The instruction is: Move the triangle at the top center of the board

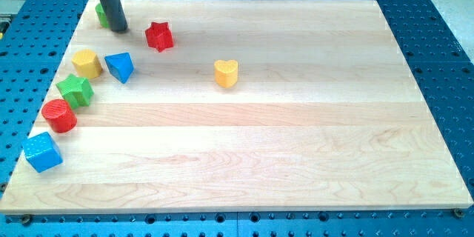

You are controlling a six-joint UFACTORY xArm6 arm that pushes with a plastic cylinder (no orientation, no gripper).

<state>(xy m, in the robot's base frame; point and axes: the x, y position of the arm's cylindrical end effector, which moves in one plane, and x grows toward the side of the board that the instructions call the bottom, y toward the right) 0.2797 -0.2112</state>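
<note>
The blue triangular plastic block (119, 67) lies in the upper-left part of the pale wooden worktop (296, 141), well apart from the top centre named in the task. By that position the move reads as not yet made: the whole push towards the view's right and top remains.

There are no jaws on this rig, so no opening or hold can be reported; the arm ends in a dark rod. My tip (118, 29) stands near the worktop's top-left corner, above and apart from the blue triangle, not touching it. The tip sits against a green block (102, 15), mostly hidden behind the rod, its shape not determinable.

Surrounding items: a yellow block (87, 63) just beside the triangle on the view's left; a green star-like block (75, 89) and a red cylinder (59, 115) below that; a blue cube (42, 152) at the lower left edge. A red star-shaped block (158, 35) lies to the triangle's upper right, and a yellow heart-shaped block (226, 73) sits nearer the centre.
</note>
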